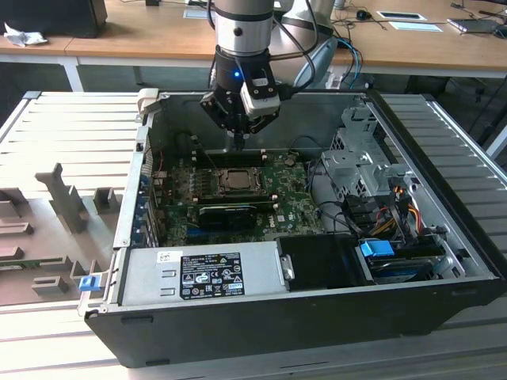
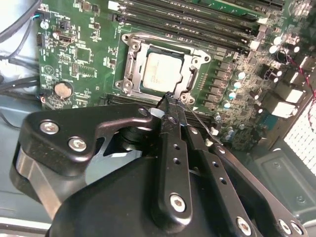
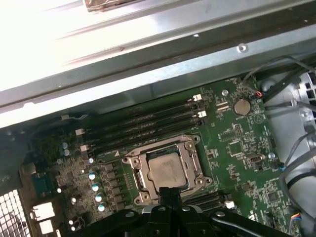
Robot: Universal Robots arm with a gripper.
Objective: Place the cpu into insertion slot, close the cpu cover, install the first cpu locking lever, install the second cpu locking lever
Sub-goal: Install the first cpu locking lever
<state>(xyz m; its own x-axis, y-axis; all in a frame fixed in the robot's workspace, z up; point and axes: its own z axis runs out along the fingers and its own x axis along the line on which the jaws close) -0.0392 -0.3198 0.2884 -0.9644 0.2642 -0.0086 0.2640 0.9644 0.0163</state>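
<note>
The cpu [image 1: 234,180] lies flat, silver face up, in the insertion slot [image 3: 139,197] on the green motherboard; both wrist views show the cpu [image 2: 163,71] [image 3: 167,170] too. The cpu cover [image 2: 129,69] [image 3: 137,178] lies down around it as a metal frame. My gripper [image 1: 238,143] hangs a little above the board at the socket's edge, on the side of the memory slots. Its fingertips [image 2: 169,97] [image 3: 165,190] are pressed together with nothing between them. A thin metal rod [image 2: 200,120] runs beside the fingers.
Long black memory slots [image 3: 148,123] lie beside the socket. A black part sits nearer the power supply [image 1: 202,273]. At the exterior view's right are a drive cage [image 1: 360,162] and cable bundles [image 1: 380,218]. The case walls [image 1: 131,198] enclose everything.
</note>
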